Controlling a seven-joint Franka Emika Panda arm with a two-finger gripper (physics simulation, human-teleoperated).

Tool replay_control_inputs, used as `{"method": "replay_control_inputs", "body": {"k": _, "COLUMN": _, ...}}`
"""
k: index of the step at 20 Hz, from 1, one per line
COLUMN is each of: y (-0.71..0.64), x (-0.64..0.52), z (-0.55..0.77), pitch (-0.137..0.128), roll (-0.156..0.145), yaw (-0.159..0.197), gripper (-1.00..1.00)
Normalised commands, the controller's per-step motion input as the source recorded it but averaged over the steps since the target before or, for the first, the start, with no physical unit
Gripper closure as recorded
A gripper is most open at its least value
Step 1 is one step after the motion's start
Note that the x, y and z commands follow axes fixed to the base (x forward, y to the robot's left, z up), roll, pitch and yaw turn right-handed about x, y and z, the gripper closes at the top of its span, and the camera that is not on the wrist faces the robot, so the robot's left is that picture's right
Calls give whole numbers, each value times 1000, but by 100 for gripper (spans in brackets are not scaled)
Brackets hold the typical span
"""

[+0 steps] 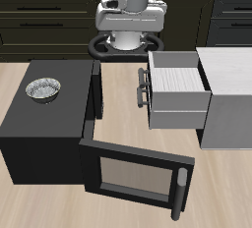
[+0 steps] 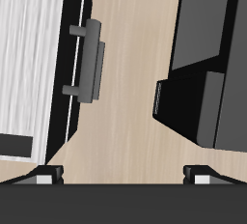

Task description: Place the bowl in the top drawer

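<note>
The bowl, small, round and shiny silver, rests on the roof of a black box, clear of the gripper. The top drawer is pulled out, showing its white ridged inside and a dark bar handle. My gripper hangs high near the back of the table, over the gap between box and drawer. In the wrist view the gripper is open and holds nothing; its fingertips stand far apart. That view shows the drawer, its handle and the black box, but not the bowl.
The black box's windowed door stands swung open toward the table's front edge. The drawer's light grey cabinet stands beside the drawer. Bare wooden tabletop lies between box and drawer. Dark cabinets run along the back.
</note>
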Motion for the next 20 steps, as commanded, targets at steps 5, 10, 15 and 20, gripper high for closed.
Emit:
{"method": "replay_control_inputs", "body": {"k": 5, "y": -289, "x": 186, "z": 123, "pitch": 22, "roll": 10, "yaw": 57, "gripper": -100}}
{"method": "replay_control_inputs", "body": {"k": 10, "y": -302, "x": 184, "z": 86, "pitch": 21, "roll": -8, "yaw": 23, "gripper": -100}}
{"method": "replay_control_inputs", "body": {"k": 15, "y": -211, "x": 191, "z": -36, "pitch": 86, "roll": 41, "yaw": 36, "gripper": -100}}
{"method": "replay_control_inputs", "body": {"k": 20, "y": -250, "x": 207, "z": 59, "pitch": 1, "roll": -25, "yaw": 28, "gripper": -100}}
